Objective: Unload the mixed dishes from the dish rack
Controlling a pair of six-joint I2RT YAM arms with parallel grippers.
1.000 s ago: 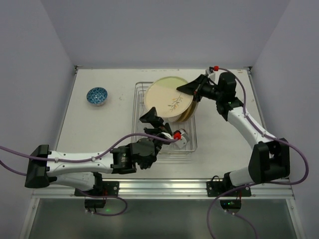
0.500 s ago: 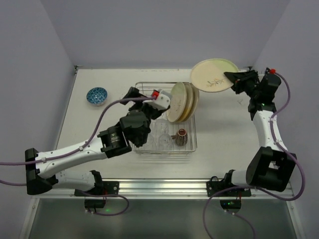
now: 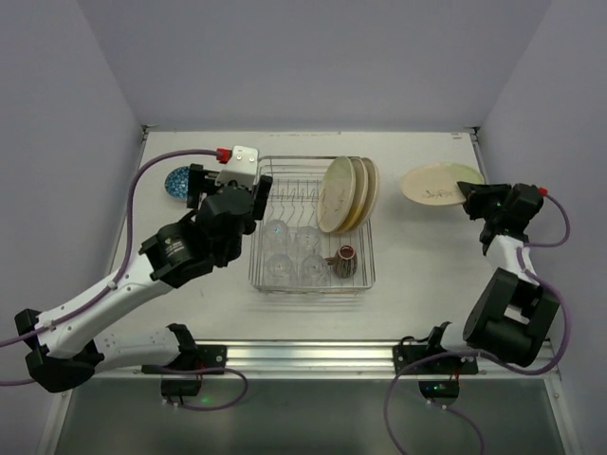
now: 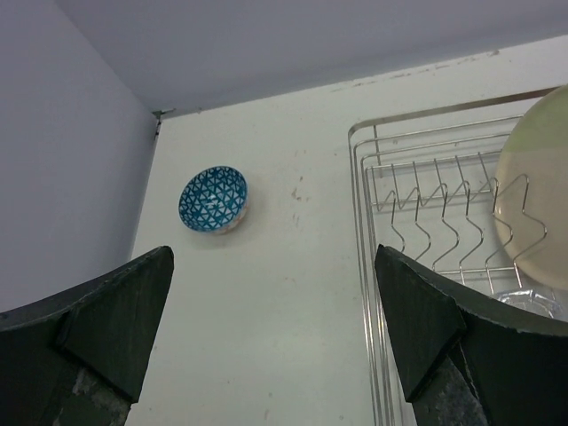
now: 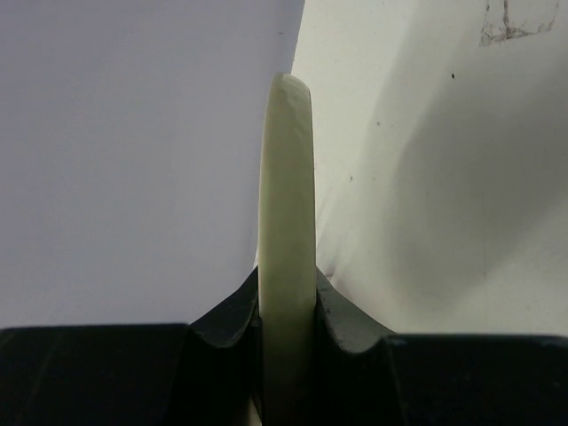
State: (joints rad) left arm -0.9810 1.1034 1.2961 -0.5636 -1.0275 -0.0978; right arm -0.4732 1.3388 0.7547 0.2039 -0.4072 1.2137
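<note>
My right gripper [image 5: 286, 306], clamped on a plate [image 3: 436, 182] by its rim, has carried it out of the dish rack [image 3: 257, 248] to the frame's right: one dish nearly unloaded. My left gripper [image 4: 273, 293], jaws wide apart, has swung upper left, toward the blue bowl [image 4: 213, 200]. In the rack, the mug [image 3: 343, 261] and glasses [image 3: 289, 251] sit nearest, with the plates [image 3: 343, 194] beyond, unobstructed.

The left arm [image 3: 114, 289] stretches from the near left toward the far left, left fingers [image 4: 106, 319] spread wide apart. The right arm [image 3: 517, 275] stands folded at the right edge, wrist turned left, right fingers [image 5: 346, 328] pinched on a plate [image 5: 286, 222] rim.
</note>
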